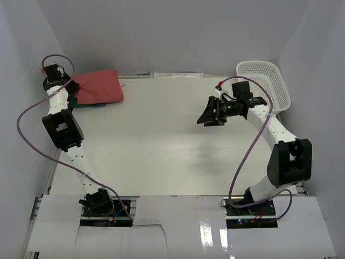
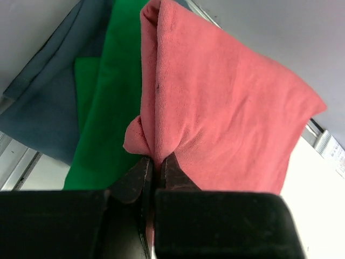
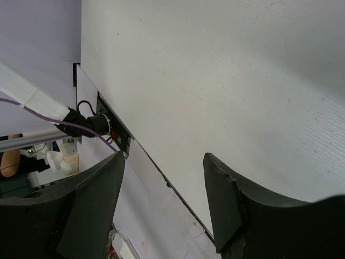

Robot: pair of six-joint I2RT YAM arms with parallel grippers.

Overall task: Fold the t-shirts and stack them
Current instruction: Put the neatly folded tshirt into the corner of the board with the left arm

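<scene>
**Three shirts stacked at the far left corner, basket apart at the far right**

The white lattice basket (image 1: 265, 82) stood tipped up at the far right corner of the surface (image 1: 161, 145), leaning toward the right wall with its mesh facing the camera. All three shirts lay outside it, well apart, at the far left corner.

There the red shirt (image 2: 232, 113) lay folded on top of the pile. Seen from above it was a rough rectangle, its long axis running along the far edge and tilted slightly, its right end pointing toward the middle of that edge. Under it the green shirt (image 2: 105, 113) showed as a strip along one side, and the blue-grey shirt (image 2: 46, 102) lay lowest, sticking out beyond the green. In the top view only a thin dark sliver of the lower shirts showed at the red shirt's near edge.

The left end effector (image 2: 153, 168) had its fingers pressed nearly together on a bunched fold at the red shirt's edge, gripping the cloth.

The right end effector (image 3: 164, 156) hung over the right half of the surface, fingers spread wide, holding nothing.
</scene>
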